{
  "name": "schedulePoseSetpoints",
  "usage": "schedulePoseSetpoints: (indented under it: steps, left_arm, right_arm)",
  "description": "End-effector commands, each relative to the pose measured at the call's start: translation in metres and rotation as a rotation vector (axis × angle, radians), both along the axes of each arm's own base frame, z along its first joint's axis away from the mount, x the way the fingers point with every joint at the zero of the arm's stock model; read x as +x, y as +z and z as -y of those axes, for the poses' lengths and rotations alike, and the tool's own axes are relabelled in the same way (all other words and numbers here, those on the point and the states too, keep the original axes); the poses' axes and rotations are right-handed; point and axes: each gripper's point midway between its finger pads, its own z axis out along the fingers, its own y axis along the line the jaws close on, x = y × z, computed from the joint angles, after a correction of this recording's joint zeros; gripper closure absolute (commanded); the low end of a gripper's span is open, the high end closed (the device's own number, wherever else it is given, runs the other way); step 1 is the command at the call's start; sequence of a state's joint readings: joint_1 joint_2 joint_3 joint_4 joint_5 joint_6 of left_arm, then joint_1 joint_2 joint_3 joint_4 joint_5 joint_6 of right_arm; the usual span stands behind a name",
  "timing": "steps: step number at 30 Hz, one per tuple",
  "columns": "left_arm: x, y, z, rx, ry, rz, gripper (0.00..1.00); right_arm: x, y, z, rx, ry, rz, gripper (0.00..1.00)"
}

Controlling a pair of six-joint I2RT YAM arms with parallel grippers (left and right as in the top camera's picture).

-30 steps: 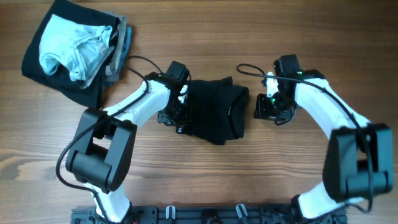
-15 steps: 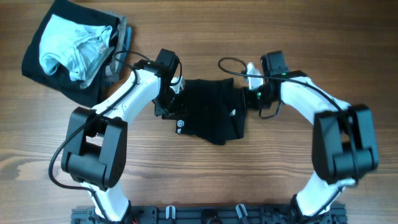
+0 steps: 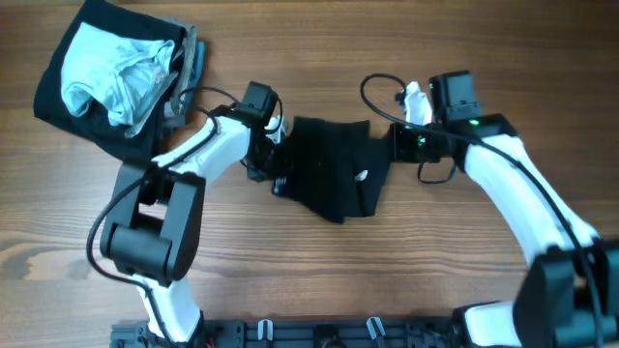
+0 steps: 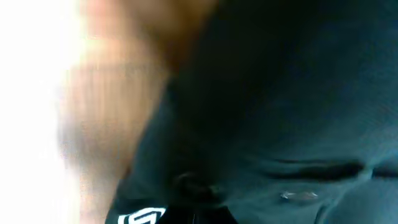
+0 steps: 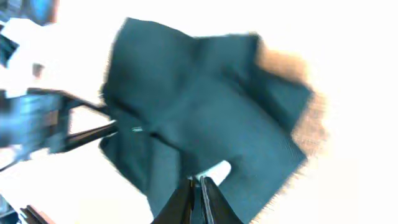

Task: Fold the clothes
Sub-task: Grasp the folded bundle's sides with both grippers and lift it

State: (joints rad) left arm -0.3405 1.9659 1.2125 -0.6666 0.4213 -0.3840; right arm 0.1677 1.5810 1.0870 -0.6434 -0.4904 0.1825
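The right gripper [image 3: 395, 145] has its fingers [image 5: 181, 205] drawn together, held above the right edge of the black garment [image 3: 334, 172]. Its arm bends in from the right of that garment, with the wrist level with the cloth's upper right corner. The left gripper [image 3: 274, 172] sits against the garment's left edge, its white arm reaching in a long arc from the near left. Its own camera is close and blurred, but those fingers are together. The garment lies crumpled on the wooden worktop [image 3: 406, 280] between the two grippers. Its long axis runs from one gripper to the other, and a loose lobe sags toward the near edge. A small white logo [image 4: 142, 216] shows in the left wrist view. Well to the far left of the garment sits a heap: a pale-blue garment [image 3: 111, 72] on top of a second black garment [image 3: 53, 97], with a grey garment [image 3: 191, 63] at the heap's right side.
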Motion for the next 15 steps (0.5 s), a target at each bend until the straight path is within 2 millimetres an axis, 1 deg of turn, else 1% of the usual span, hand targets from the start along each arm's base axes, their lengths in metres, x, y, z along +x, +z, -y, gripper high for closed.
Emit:
schedulePoseSetpoints:
  steps: [1,3,4,5,6,7,8,9,10,11,13,14,15]
  left_arm:
    - [0.038,-0.012,-0.010,-0.001,0.091,0.097,0.96]
    - [0.067,0.005,-0.007,-0.031,0.100,0.194,0.96]
    - [0.084,0.018,-0.004,-0.049,0.098,0.252,0.96]
    - [0.096,0.030,-0.002,-0.058,0.088,0.291,0.96]
    - [0.103,0.039,0.000,-0.063,0.083,0.313,0.96]
    - [0.111,0.055,0.002,-0.068,0.083,0.326,0.95]
    - [0.114,0.071,0.003,-0.064,0.082,0.316,0.87]
    - [0.112,0.082,0.003,-0.056,0.082,0.289,0.77]
    - [0.100,0.095,-0.001,-0.033,0.081,0.221,0.59]
    - [0.089,0.100,-0.004,-0.015,0.079,0.166,0.43]
    - [0.062,0.098,-0.011,0.023,0.077,0.052,0.28]
    - [0.048,0.094,-0.015,0.042,0.076,-0.008,0.16]
    - [0.039,0.090,-0.016,0.049,0.074,-0.044,0.13]
  right_arm:
    - [0.003,0.021,-0.010,0.059,0.024,0.067,0.91]
    - [0.005,0.020,-0.026,0.109,0.032,0.051,0.91]
    - [0.006,0.017,-0.032,0.120,0.024,0.037,0.91]
    - [0.006,0.014,-0.040,0.130,0.020,0.023,0.91]
    - [0.006,0.009,-0.048,0.137,0.012,0.003,0.90]
    - [0.006,0.003,-0.056,0.144,0.000,-0.020,0.90]
    - [0.007,-0.007,-0.060,0.133,-0.046,-0.062,0.89]
    - [0.006,-0.023,-0.060,0.102,-0.140,-0.137,0.88]
    - [0.004,-0.042,-0.058,0.068,-0.223,-0.213,0.87]
    - [0.002,-0.055,-0.055,0.051,-0.266,-0.262,0.86]
    - [-0.003,-0.081,-0.052,0.033,-0.310,-0.353,0.86]
    - [-0.007,-0.093,-0.050,0.032,-0.316,-0.398,0.86]
    - [-0.009,-0.101,-0.048,0.033,-0.326,-0.433,0.86]
